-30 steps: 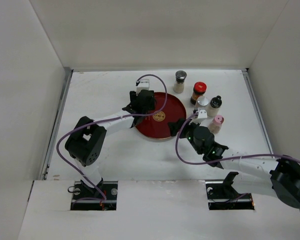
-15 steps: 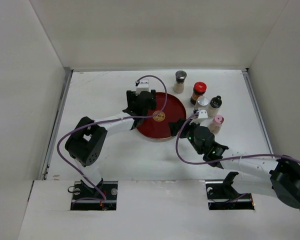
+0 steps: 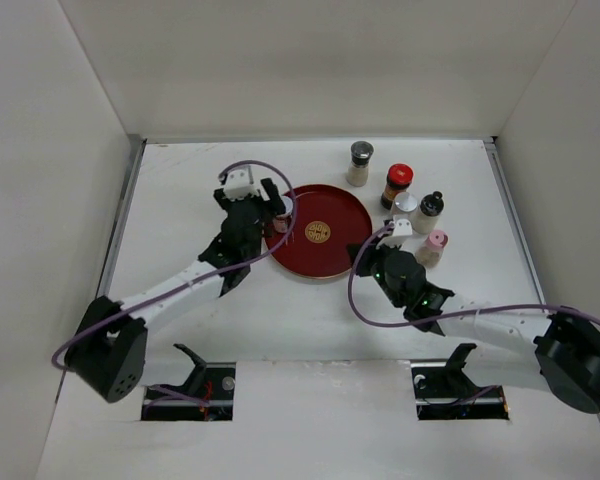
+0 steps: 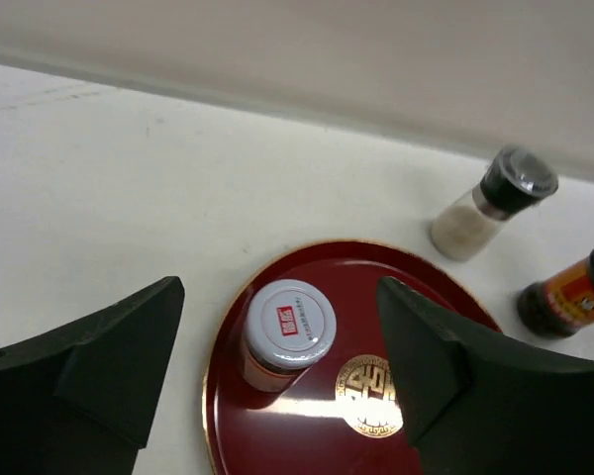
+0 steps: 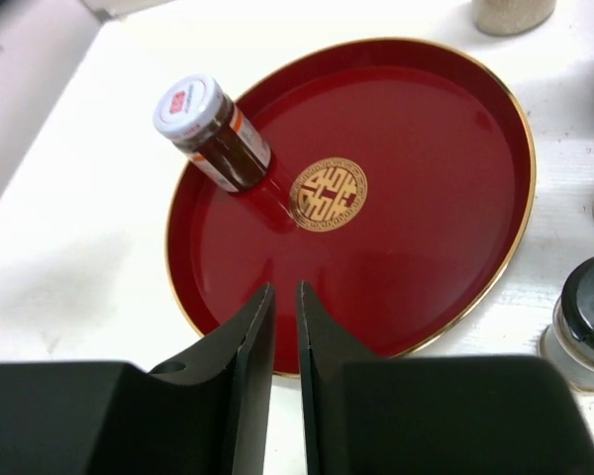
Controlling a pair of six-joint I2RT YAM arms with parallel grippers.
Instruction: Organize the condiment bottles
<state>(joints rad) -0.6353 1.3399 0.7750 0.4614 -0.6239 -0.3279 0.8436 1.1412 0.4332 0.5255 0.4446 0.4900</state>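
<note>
White tabletop (image 3: 180,200): walls on three sides, with a round red plate (image 3: 315,262) in the middle.
Jar on plate: the white-capped jar (image 5: 210,129) stands upright near the plate's left edge. I think the plate is where the bottles get gathered.
Left tool (image 3: 268,212): wide open and holding nothing. The jar sits just ahead, between its fingers, and they are not touching it.
Right tool (image 5: 285,297): its fingers are almost together with nothing in them. It hangs over the plate's near rim.
Other bottles: silver-capped shaker (image 3: 360,162), red-capped bottle (image 3: 397,185), small white-capped one (image 3: 406,203), black-capped one (image 3: 430,210) and pink-capped one (image 3: 435,247). All five stand on the tabletop, the shaker behind the plate and the other four to the right of it.
Next, my guess: the right tool is nearest, so it could fetch the pink one first.
</note>
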